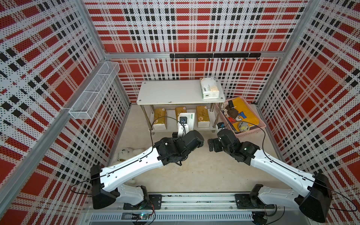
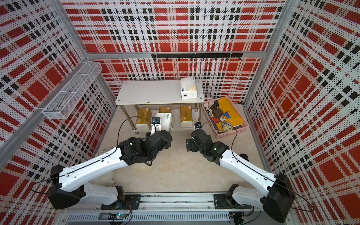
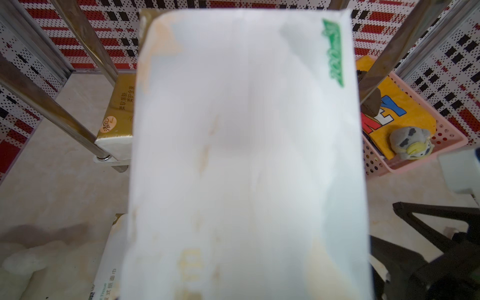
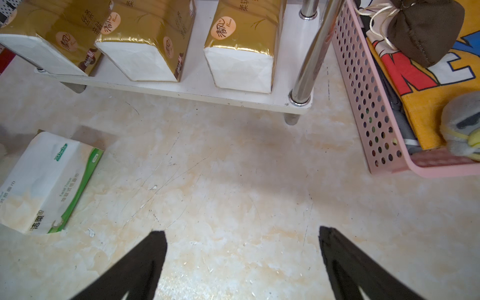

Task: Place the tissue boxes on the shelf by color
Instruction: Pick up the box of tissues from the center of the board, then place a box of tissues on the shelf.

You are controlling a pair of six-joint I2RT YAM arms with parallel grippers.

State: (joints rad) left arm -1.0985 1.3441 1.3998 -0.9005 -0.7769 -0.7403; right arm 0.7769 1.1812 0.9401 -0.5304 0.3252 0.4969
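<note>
My left gripper [image 1: 182,127] is shut on a white tissue box [image 1: 188,120] [image 2: 165,119], held off the floor in front of the shelf's lower tier. That box [image 3: 246,155] fills the left wrist view and hides the fingers. The shelf [image 1: 171,91] [image 2: 152,91] carries one white box [image 1: 209,87] at the right end of its top board. Three gold boxes [image 4: 59,33] [image 4: 145,39] [image 4: 241,39] stand on its lower board [image 4: 197,89]. Another white box [image 4: 44,181] lies on the floor. My right gripper [image 4: 241,231] [image 1: 211,145] hangs open above bare floor, holding nothing.
A pink basket [image 1: 251,130] with a yellow cloth and small toys stands right of the shelf. A white plush toy [image 1: 128,153] lies on the floor by the left wall. A wire mesh basket [image 1: 95,91] hangs on that wall. A black hook rail [image 1: 214,56] runs along the back wall.
</note>
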